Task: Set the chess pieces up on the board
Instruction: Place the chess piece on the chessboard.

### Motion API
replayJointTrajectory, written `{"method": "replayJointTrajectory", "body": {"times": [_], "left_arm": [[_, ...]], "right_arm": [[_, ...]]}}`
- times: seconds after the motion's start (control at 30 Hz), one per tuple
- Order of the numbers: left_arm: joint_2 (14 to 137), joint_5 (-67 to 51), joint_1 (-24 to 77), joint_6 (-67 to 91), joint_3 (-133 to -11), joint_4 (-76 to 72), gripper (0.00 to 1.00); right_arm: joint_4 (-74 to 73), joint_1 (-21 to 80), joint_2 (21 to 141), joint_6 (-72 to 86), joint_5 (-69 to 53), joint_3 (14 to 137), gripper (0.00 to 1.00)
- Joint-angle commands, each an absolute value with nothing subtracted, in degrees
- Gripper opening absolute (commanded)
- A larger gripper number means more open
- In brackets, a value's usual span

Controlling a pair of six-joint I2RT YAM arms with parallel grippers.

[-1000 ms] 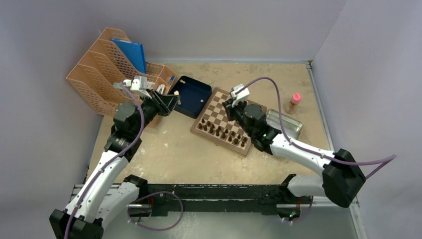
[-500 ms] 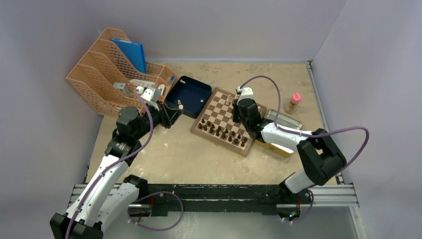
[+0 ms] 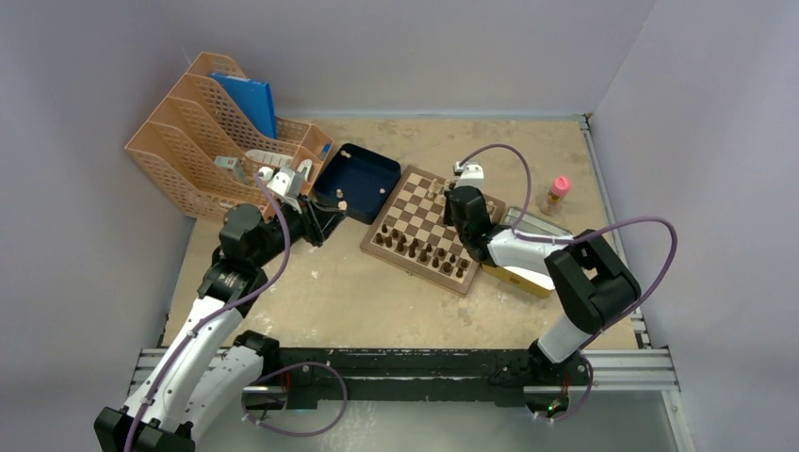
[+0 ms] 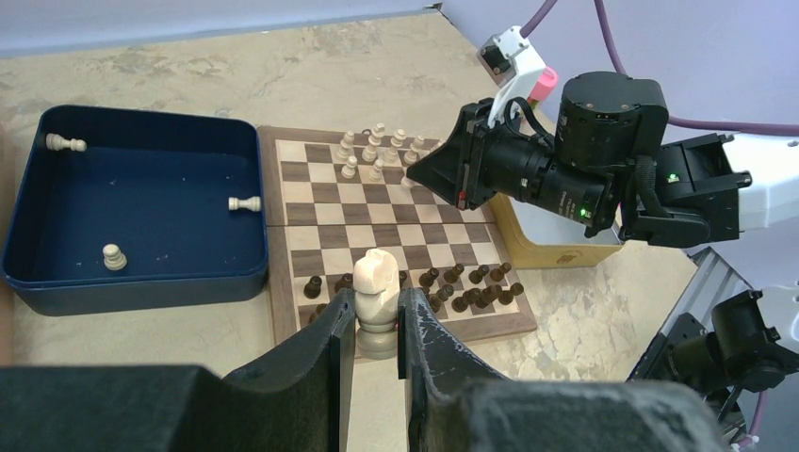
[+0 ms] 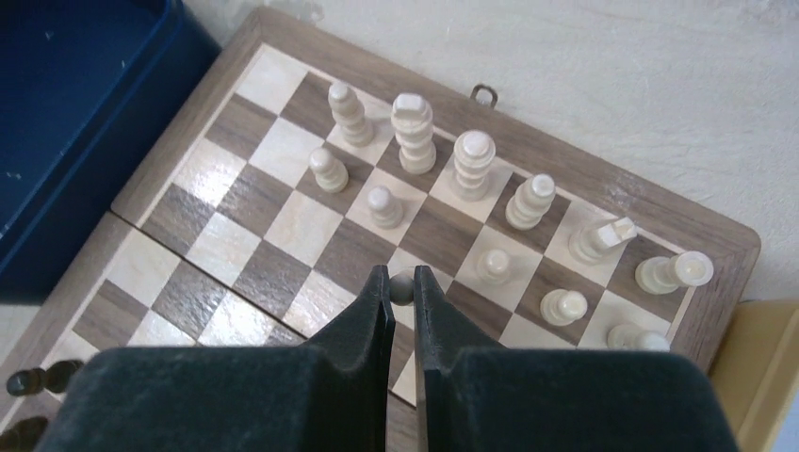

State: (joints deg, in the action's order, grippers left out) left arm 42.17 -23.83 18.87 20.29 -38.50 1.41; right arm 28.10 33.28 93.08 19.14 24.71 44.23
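Left gripper (image 4: 375, 325): clenched on a light beige knight (image 4: 375, 282), held upright between its fingers, off the board and near the tray's front corner.
Right gripper (image 5: 402, 278): low over the board's far half, fingers pinched on the round head of a light pawn (image 5: 402, 288), just beside the light ranks.
Board (image 4: 377, 212): set at an angle in the middle of the table (image 3: 377, 301), with the blue tray (image 4: 141, 282) touching one side and a yellow-rimmed tin (image 3: 542, 235) at the other.
Chess pieces (image 5: 415, 132): two part-filled rows stand along the board's far edge. Three more are in the tray, two on their sides and one upright.
Dark pieces (image 4: 452, 282): bunched along the board's near edge.
Backdrop: an orange file rack (image 3: 217, 122) stands at the table's far left.
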Motion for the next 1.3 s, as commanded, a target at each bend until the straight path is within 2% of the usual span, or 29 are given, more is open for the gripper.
{"method": "replayJointTrajectory", "body": {"times": [0.0,1.27], "left_arm": [[41.5,-24.9,18.7,18.9,-38.2,-1.6,0.00],[42.2,-26.4,18.7,19.8,-39.7,-1.1,0.00]], "right_arm": [[36.1,32.8,92.5,20.0,28.4,43.7,0.01],[36.5,30.5,98.4,21.2,27.8,47.2,0.05]]}}
